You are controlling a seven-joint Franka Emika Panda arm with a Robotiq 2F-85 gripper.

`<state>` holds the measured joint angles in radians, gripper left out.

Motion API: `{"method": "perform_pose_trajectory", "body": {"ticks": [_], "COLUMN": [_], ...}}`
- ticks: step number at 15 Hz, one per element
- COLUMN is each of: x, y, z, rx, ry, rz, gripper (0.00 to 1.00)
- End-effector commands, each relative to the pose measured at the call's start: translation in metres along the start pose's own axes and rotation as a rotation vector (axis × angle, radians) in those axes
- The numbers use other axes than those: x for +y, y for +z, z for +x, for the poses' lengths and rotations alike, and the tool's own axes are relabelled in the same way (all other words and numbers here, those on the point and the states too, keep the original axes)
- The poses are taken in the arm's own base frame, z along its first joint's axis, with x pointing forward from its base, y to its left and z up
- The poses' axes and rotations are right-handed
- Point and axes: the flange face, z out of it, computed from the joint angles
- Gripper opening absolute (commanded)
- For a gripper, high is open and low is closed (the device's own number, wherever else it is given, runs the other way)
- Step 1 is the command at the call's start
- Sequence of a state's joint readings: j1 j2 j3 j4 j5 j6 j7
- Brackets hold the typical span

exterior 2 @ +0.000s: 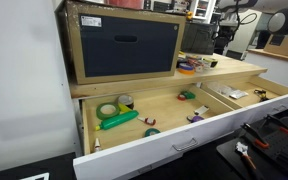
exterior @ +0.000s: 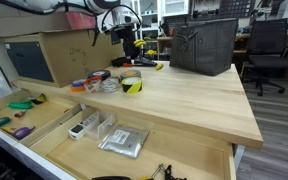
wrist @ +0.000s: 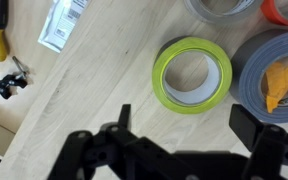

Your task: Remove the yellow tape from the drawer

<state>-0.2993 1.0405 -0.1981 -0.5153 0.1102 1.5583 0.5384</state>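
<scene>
One wide light-wood drawer (exterior: pixel 54 150) stands open, near. On the wooden table (exterior: pixel 194 100), several rolls, among them the yellow tape (wrist: pixel 159 78), one grey duct-tape roll (wrist: pixel 252 60), one orange tape roll (wrist: pixel 284 10). The tool (wrist: pixel 184 130) is spread wide and empty above the yellow tape. The arm (exterior: pixel 109 15) reaches down from the upper left.
</scene>
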Motion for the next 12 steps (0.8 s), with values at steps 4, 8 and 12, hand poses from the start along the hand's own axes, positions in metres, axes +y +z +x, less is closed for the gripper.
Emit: {"method": "perform_pose_trajectory", "body": {"ticks": [4, 8, 12], "x": [-0.019, -0.031, -0.036], "y": [-0.037, -0.037, -0.038], "z": [-0.023, -0.033, -0.031], "rx": [0.07, 0.087, 0.113], "ry": [-0.112, -0.12, -0.126], "rz": [-0.093, -0.134, -0.104], "gripper": [1.0, 1.0, 1.0]}}
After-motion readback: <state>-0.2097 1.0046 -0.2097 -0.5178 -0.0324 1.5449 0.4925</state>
